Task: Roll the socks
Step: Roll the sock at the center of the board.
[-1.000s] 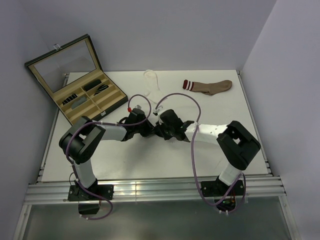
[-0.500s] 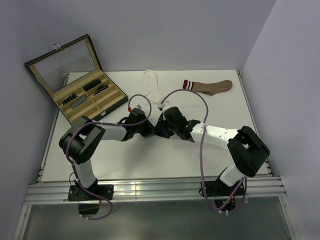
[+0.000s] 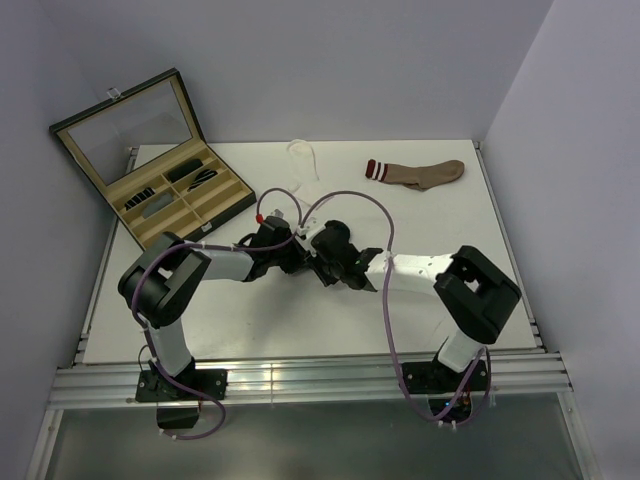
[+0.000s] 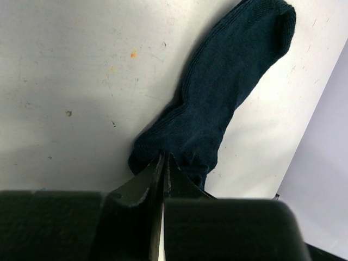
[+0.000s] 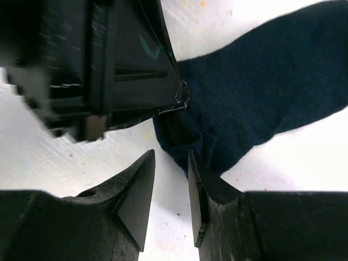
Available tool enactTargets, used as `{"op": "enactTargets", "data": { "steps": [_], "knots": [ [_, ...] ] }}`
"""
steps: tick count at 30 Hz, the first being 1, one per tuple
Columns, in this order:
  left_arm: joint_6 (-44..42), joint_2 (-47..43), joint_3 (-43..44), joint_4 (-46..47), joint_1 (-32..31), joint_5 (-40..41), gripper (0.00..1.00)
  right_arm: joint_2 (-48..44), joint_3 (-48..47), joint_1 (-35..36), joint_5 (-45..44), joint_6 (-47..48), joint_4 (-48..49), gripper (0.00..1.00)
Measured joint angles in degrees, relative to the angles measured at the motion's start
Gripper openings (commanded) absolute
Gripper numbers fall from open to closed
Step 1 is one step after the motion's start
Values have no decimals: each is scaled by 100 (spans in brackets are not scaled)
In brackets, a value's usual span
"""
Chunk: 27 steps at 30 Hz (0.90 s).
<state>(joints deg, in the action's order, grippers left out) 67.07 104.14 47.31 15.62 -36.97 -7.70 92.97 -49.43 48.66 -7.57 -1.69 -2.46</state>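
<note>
A navy blue sock (image 4: 228, 92) lies flat on the white table, its toe pointing away in the left wrist view. My left gripper (image 4: 163, 160) is shut on the near edge of the sock's cuff. My right gripper (image 5: 172, 159) is open with only bare table between its fingers. Its right fingertip (image 5: 197, 168) sits against the folded end of the navy sock (image 5: 255, 92). The left gripper (image 5: 114, 70) is just beyond. In the top view both grippers (image 3: 303, 262) (image 3: 318, 268) meet mid-table and cover the sock. A white sock (image 3: 303, 160) lies at the back.
A brown sock with red and white cuff stripes (image 3: 415, 173) lies at the back right. An open black case with tan compartments (image 3: 170, 190) stands at the back left corner. The arms' purple cables (image 3: 345, 200) loop above the grippers.
The right gripper's jaws have opened wider. The right arm swung its elbow out to the right and back, leaving the gripper slightly higher. The left arm stays still, gripping the sock.
</note>
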Motion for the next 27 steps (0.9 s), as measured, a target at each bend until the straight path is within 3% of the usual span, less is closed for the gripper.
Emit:
{"op": "enactTargets", "data": {
  "steps": [27],
  "knots": [
    [-24, 50, 61, -15, 0, -26, 7, 437, -7, 0, -411, -55, 229, 41]
  ]
}}
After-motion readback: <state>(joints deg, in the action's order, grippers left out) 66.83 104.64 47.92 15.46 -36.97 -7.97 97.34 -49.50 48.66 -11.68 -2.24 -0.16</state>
